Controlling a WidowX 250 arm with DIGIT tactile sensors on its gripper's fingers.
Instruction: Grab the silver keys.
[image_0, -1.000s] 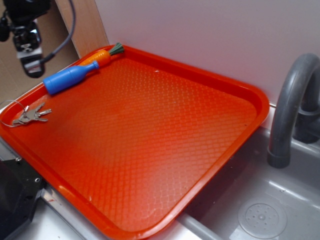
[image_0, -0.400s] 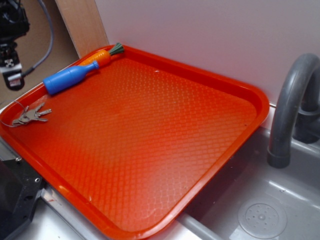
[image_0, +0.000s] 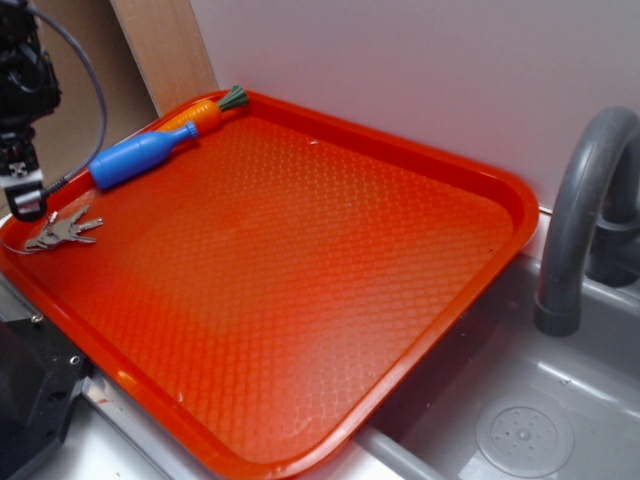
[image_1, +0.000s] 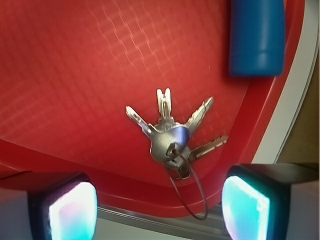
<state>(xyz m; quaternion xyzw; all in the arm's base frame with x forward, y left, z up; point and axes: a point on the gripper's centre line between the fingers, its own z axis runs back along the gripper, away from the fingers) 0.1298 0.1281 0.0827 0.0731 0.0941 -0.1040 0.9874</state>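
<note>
A: Where do the silver keys (image_1: 172, 134) lie?

B: In the near left corner of the orange tray (image_0: 330, 290), flat on its textured floor. From the wrist camera four blades fan out from one bunch, and a thin wire loop (image_1: 192, 192) trails from it over the tray's raised rim. In the exterior view the keys (image_0: 62, 230) sit just inside that rim, with the loop reaching past it to the left.

A: And the gripper?

B: The gripper (image_1: 160, 205) is right over the rim beside the bunch. Its two fingers stand apart, one pad (image_1: 72, 210) low on the left of the wrist picture and the other (image_1: 245, 207) low on the right, with the wire loop and the heads of the keys between them. Neither pad touches the keys. In the exterior view the gripper (image_0: 24, 190) hangs straight down at the left edge of the picture, its tip just beside the keys, and a grey cable (image_0: 85, 90) arcs from the black arm above down toward it.

A: What else is near?

B: A blue bottle (image_0: 140, 155) lies on its side farther back along the same left rim, apart from the keys. A toy carrot (image_0: 205, 113) with a green top lies at the tray's far corner, touching the bottle's neck end. To the right of the tray there is a grey sink (image_0: 540, 400) with a curved grey faucet (image_0: 580, 210)
</note>
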